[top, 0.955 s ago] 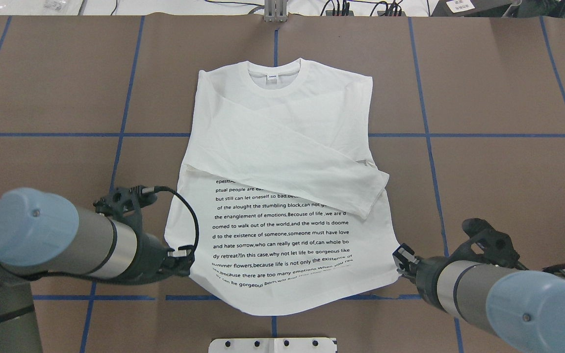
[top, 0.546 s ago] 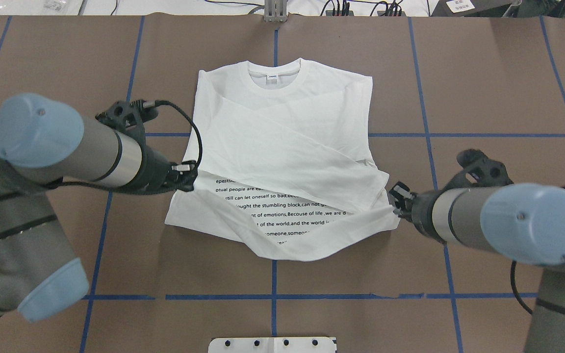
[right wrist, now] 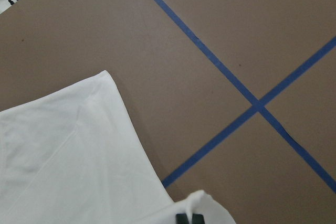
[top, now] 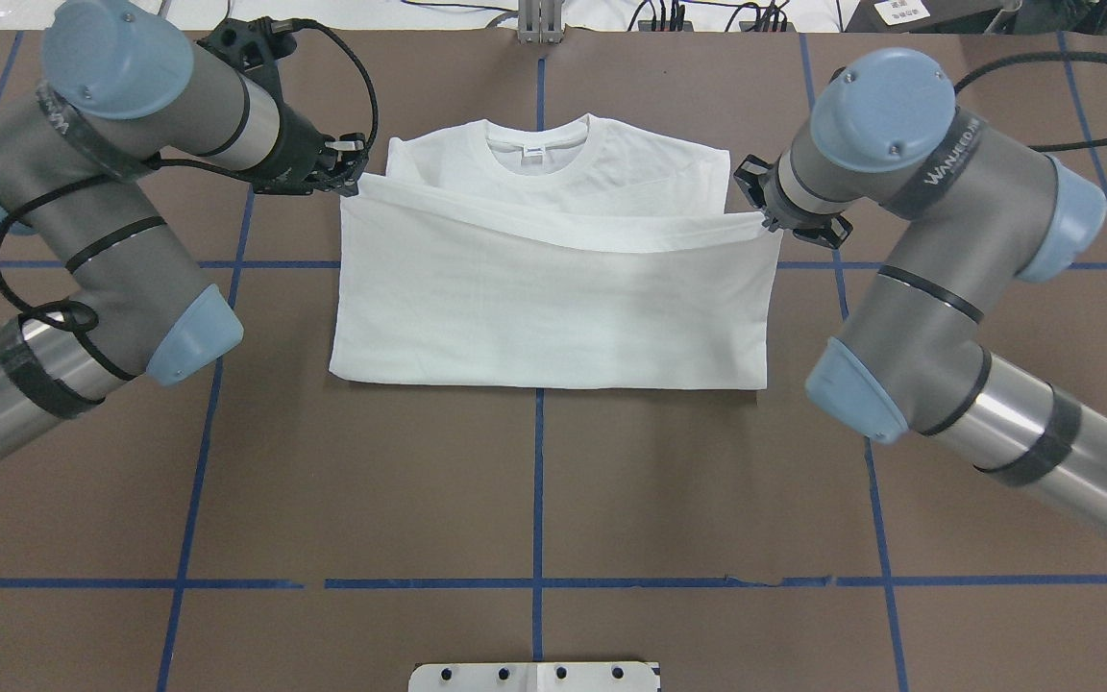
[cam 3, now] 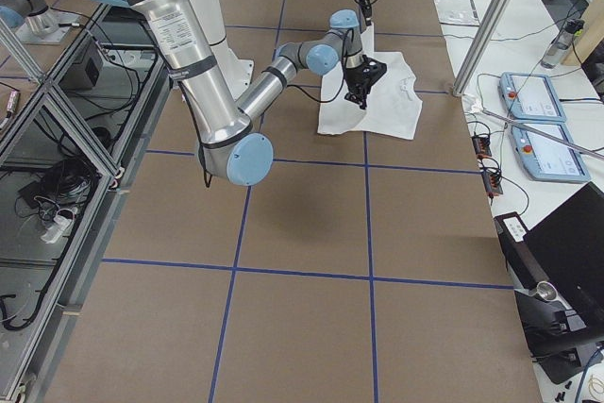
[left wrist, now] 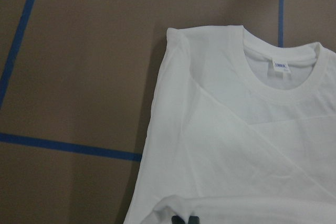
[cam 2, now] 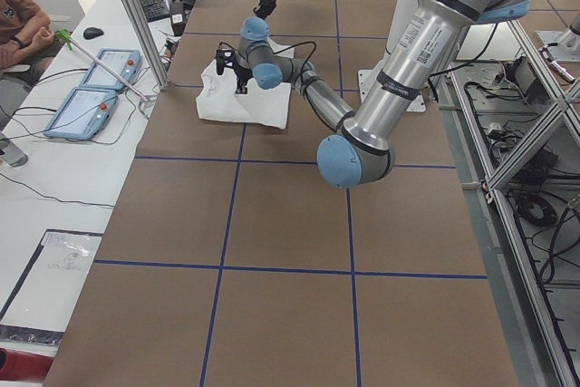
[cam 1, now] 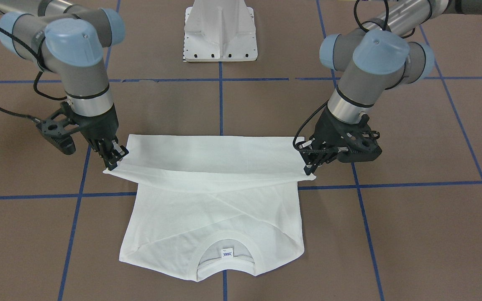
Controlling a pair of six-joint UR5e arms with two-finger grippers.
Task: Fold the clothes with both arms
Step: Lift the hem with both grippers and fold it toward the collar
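Tightly on T-shirt [top: 553, 312]: left claw [top: 353, 182], right claw [top: 766, 223].

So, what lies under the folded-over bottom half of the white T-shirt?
The T-shirt's own upper half. Its collar and shoulders show beyond the raised hem; everything nearer the fold is covered.

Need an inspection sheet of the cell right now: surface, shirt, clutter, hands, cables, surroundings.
Surface: brown table with a blue tape grid.
Job's things: white shirt half folded, its hem edge raised just short of the collar.
Clutter: nothing seen.
Hands: left hand and right hand are each shut on a hem corner.
Cables: a black cable loops off the left wrist.
Surroundings: white base; a person sits at the side bench by two control pads.
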